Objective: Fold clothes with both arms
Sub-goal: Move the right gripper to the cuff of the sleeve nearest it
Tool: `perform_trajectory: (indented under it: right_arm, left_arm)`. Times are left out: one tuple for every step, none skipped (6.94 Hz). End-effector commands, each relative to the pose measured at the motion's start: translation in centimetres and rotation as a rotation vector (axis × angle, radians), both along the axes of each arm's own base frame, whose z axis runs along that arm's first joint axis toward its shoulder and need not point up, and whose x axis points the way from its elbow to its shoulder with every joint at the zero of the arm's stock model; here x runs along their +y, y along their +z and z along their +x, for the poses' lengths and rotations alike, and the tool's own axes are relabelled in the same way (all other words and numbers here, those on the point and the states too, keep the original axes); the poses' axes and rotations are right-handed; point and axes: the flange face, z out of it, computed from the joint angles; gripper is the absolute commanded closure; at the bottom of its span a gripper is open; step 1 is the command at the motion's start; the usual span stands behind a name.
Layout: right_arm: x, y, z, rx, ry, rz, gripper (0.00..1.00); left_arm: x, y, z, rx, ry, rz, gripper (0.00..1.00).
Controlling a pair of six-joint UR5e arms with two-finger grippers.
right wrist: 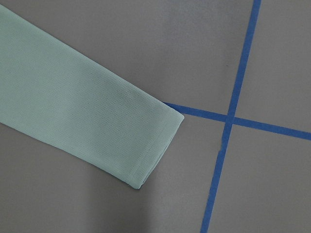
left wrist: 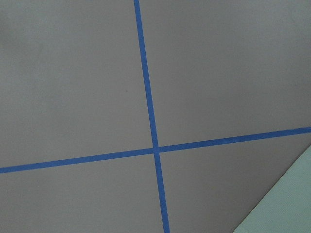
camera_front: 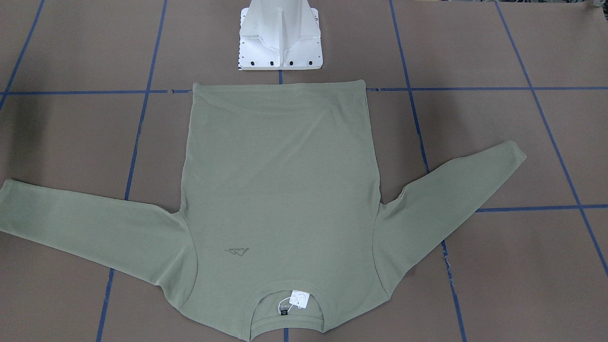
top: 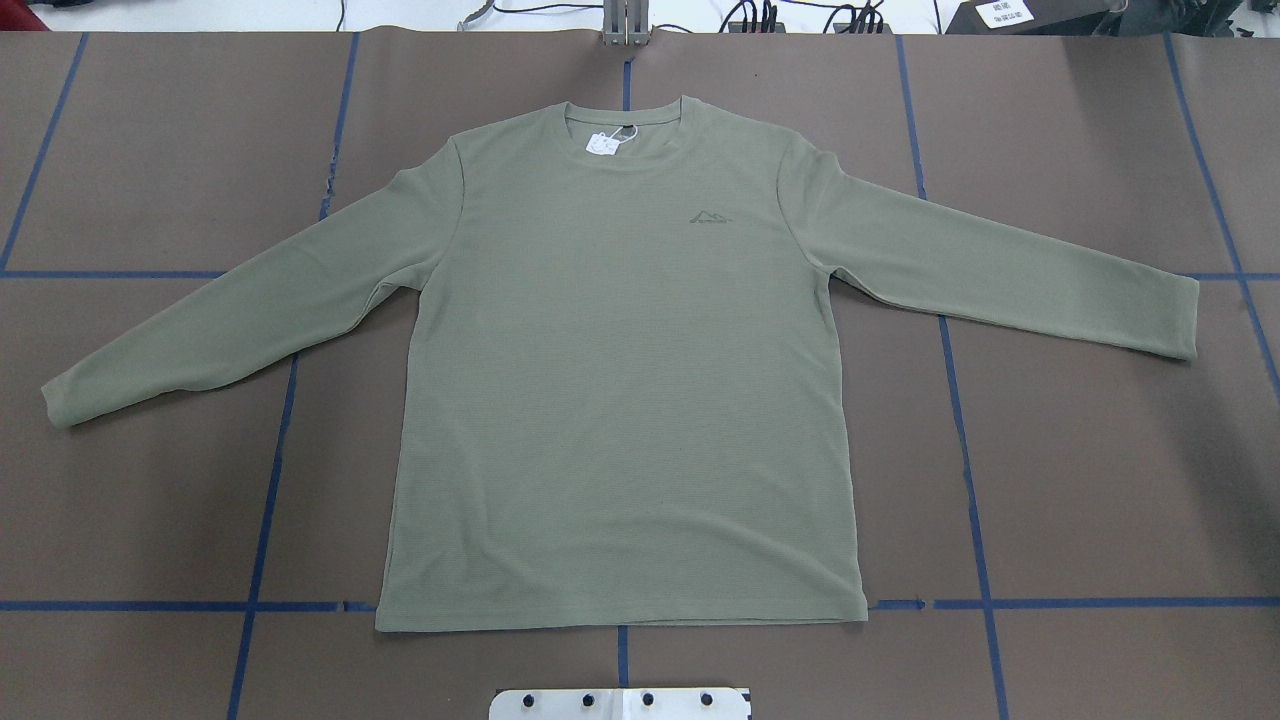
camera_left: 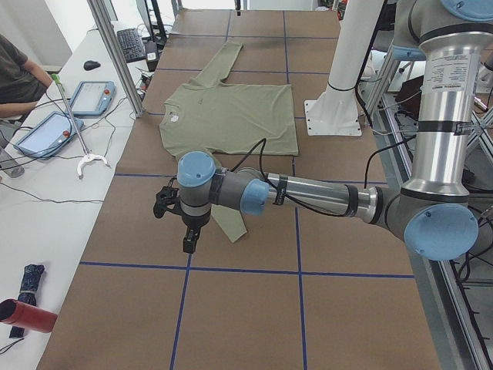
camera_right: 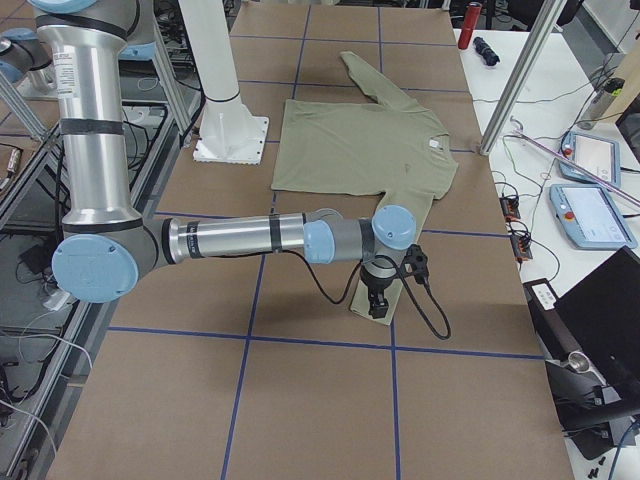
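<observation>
Left end effector [camera_left: 189,240] poised near the left cuff [top: 60,400], opening unreadable; sage-green long-sleeved shirt [top: 620,400] flat, face up, centred on the tabletop [top: 150,520], sleeves splayed, likely laid out for a two-arm fold; right end effector [camera_right: 380,305] over the right cuff [right wrist: 155,141], opening likewise cannot be told.

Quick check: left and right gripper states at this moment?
Left gripper: cannot be told; it shows only in the left side view.
Right gripper: cannot be told; it shows only in the right side view.
</observation>
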Motion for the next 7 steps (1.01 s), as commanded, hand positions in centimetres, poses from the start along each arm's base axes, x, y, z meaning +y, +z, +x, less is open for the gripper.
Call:
perform_trajectory:
  right_arm:
    - [-2.1, 2.0, -2.6, -0.031, 0.133, -0.031, 0.00]
    - [-2.2, 2.2, -4.3, -0.049, 0.226, -0.102, 0.00]
    - [-2.1, 3.8, -5.1, -0.056, 0.259, -0.129, 0.01]
    - [-2.2, 4.6, -5.7, -0.066, 0.275, -0.130, 0.01]
    - [-3.4, 4.0, -6.9, -0.061, 0.300, -0.154, 0.04]
    - [-3.7, 4.9, -7.1, -0.040, 0.313, -0.171, 0.06]
    - [-4.9, 5.0, -8.0, -0.035, 0.323, -0.194, 0.06]
  left_arm:
    - [1.0, 0.5, 0.2, 0.027, 0.010, -0.010, 0.00]
    - [1.2, 0.3, 0.7, 0.098, 0.027, -0.020, 0.00]
    - [1.3, 0.1, 0.9, 0.128, 0.034, -0.021, 0.00]
    - [1.4, -0.3, 1.1, 0.153, 0.041, -0.019, 0.00]
    - [1.4, -0.2, 1.2, 0.170, 0.045, -0.023, 0.00]
    - [1.3, -0.4, 1.2, 0.171, 0.047, -0.018, 0.00]
    - [1.3, -0.6, 1.3, 0.171, 0.048, -0.014, 0.00]
